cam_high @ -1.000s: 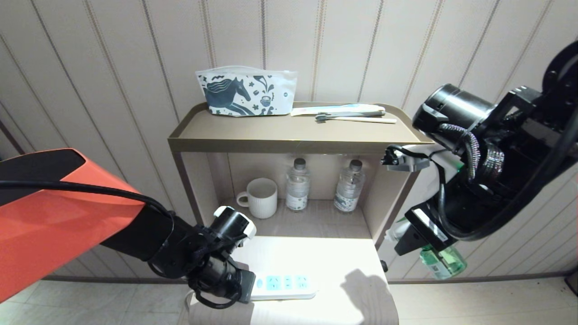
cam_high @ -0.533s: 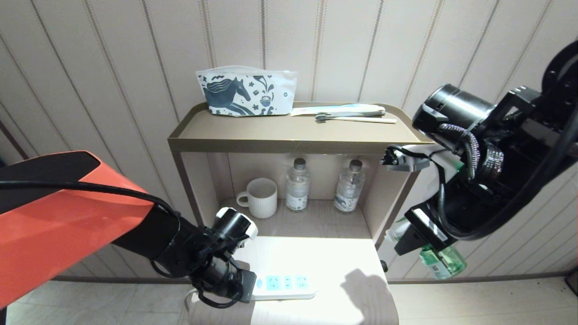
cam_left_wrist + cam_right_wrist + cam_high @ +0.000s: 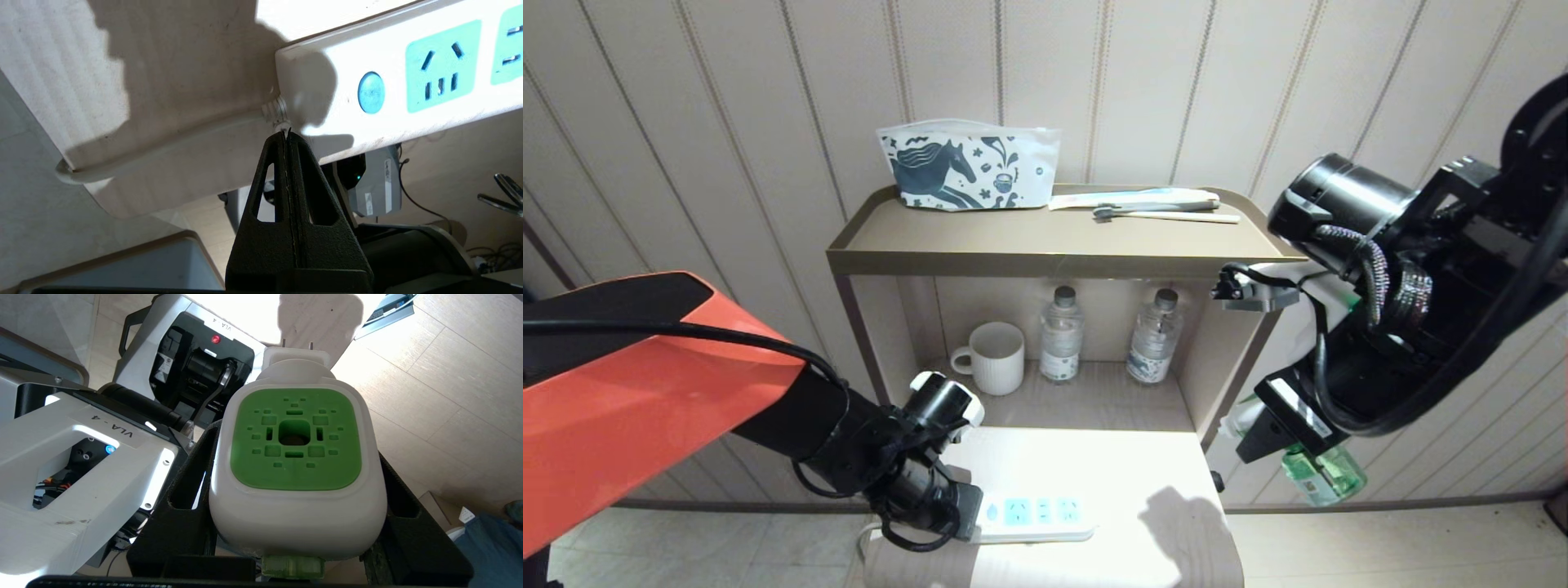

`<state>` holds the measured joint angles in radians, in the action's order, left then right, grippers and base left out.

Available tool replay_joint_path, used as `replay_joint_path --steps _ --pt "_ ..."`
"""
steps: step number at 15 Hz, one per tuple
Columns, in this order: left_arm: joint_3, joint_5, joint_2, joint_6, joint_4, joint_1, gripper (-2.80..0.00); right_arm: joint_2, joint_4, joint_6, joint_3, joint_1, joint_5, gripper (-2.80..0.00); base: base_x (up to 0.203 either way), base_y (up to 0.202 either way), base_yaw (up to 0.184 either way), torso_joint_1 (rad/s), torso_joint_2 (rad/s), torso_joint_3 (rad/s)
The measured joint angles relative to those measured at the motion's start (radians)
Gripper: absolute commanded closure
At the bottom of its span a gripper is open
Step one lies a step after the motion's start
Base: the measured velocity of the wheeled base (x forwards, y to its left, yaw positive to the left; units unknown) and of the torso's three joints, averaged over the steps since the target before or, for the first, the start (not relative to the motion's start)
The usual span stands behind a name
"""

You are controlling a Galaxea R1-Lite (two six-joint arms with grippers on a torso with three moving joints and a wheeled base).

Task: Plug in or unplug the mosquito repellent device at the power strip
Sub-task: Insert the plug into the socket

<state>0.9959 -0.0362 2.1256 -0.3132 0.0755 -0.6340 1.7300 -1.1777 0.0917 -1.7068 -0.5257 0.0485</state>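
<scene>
Left gripper (image 3: 288, 132) jaws clenched empty at power strip (image 3: 408, 81) cord end, right gripper (image 3: 298, 490) jaws grasping mosquito repellent device (image 3: 296, 457)

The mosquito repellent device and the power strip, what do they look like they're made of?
The mosquito repellent device: seemingly smooth, slightly glossy white moulded plastic, with a matte green perforated insert and a clear green bottle below. The power strip: apparently hard, satin white plastic with light-blue socket panels.

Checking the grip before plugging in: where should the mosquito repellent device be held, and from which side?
By the white head's two flat flanks, as the right gripper holds the mosquito repellent device now, coming from the bottle end. That probably leaves the prongs opposite clear for the power strip.
</scene>
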Motion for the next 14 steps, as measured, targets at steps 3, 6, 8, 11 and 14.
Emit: replay_joint_path --steps 3,6,8,11,14 --pt "0.026 0.001 0.009 0.001 0.014 -0.001 0.00 0.001 0.000 0.000 0.000 0.000 0.000 0.00 0.000 0.000 0.000 0.000 0.00 0.000" --pt "0.053 0.001 0.012 0.004 0.058 -0.012 0.00 0.002 0.001 0.000 0.000 0.001 0.000 0.00 0.000 0.000 0.000 0.000 0.00 0.000" --pt "0.061 0.000 0.015 0.002 0.058 -0.025 0.00 0.005 0.001 0.000 -0.002 0.001 0.000 0.00 0.000 0.000 0.000 0.000 0.00 0.000" --pt "0.068 -0.001 0.019 0.003 0.058 -0.034 0.00 0.009 0.002 0.000 -0.002 0.001 0.000 0.00 0.000 0.000 0.000 0.000 0.00 0.000" --pt "0.077 -0.002 0.028 0.001 0.057 -0.035 0.00 0.010 0.003 0.000 -0.001 0.002 0.000 0.00 0.000 0.000 0.000 0.000 0.00 0.000"
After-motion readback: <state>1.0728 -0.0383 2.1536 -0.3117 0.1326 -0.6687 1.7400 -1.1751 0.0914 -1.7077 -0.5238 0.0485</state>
